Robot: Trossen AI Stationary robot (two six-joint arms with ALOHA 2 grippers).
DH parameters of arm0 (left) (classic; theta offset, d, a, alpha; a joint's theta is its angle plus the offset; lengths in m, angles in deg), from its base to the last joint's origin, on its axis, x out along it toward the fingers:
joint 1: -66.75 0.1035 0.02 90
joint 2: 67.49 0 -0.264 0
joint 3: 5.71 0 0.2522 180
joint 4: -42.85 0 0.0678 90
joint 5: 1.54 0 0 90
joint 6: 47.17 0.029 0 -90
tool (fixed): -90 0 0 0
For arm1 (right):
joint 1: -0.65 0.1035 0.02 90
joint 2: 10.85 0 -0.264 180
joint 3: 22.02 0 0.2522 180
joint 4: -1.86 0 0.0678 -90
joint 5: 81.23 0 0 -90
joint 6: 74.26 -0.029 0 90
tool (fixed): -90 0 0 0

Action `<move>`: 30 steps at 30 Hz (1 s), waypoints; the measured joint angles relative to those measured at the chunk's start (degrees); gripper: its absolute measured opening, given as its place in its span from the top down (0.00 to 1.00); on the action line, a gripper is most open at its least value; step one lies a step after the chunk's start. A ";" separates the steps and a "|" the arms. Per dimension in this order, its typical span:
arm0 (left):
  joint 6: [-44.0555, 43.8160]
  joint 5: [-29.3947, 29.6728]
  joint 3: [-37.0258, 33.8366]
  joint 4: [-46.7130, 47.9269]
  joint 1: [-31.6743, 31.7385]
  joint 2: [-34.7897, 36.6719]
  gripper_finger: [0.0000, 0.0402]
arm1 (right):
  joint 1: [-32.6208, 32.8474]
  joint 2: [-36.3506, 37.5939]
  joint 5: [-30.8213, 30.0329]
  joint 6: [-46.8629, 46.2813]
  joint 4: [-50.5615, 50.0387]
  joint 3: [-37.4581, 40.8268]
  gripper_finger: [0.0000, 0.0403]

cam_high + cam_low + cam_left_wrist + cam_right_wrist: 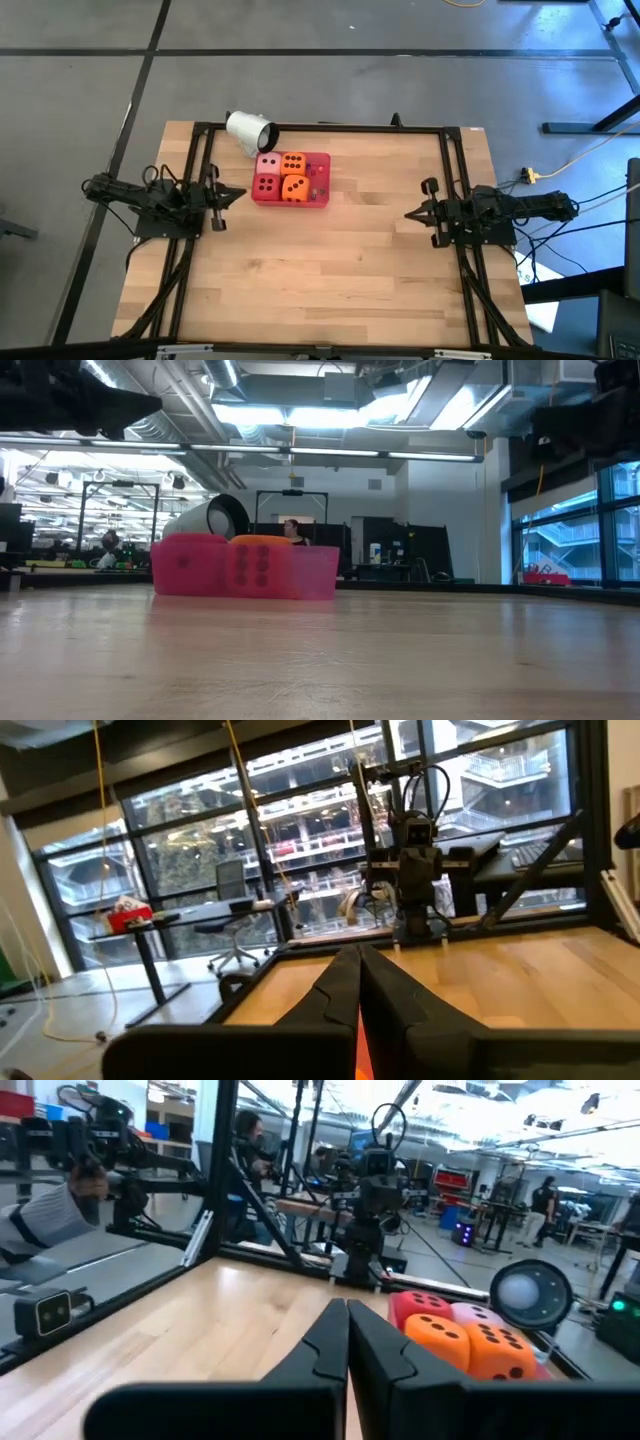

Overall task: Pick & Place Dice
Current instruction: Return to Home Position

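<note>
Just the homing step now, nothing fancy. Left pincer (243, 194) sits by the worktop's left edge and right pincer (408, 213) by the right edge, both clenched on nothing, tips pointing inward. I'd tuck the arms in slowly and go nowhere near the middle. Further back, all four dice (293, 187) sit in the red tray (320, 190) near the far edge, left of centre. The white lamp stands just beyond the tray's far-left corner.

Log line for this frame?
pink die, red die, both orange dice in red tray | white lamp standing beside tray | left gripper shut, empty, left side | right gripper shut, empty, right side
</note>
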 joint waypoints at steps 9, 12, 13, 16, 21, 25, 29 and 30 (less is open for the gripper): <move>-0.98 -0.31 0.00 0.20 0.00 0.00 0.99 | 0.00 0.00 0.63 -1.50 0.72 0.64 0.99; -1.90 -1.17 -1.08 -0.68 0.00 0.00 0.99 | -0.01 0.00 0.62 -2.15 0.71 0.64 0.99; -2.29 -1.34 -1.96 -1.67 0.00 0.00 0.99 | 0.00 0.00 0.61 -2.15 0.71 0.64 0.99; -4.12 -1.29 -2.73 -2.89 0.00 -0.17 1.00 | 0.00 0.00 0.61 -2.78 0.69 0.64 0.99; -3.76 -1.34 -2.78 -3.13 0.00 -0.21 0.99 | 0.00 -0.01 0.61 -6.27 0.19 0.64 0.99; -4.62 -1.01 -2.84 0.39 0.00 -0.22 1.00 | 0.00 -0.02 0.63 -6.16 0.17 0.64 0.97; -4.97 -1.54 -2.89 4.37 0.00 -0.22 0.99 | 0.00 -0.01 0.61 -6.15 0.05 0.63 0.96; -5.50 -1.65 -2.89 4.84 0.00 -0.22 0.99 | 0.00 -0.02 0.61 -6.15 0.06 0.62 0.96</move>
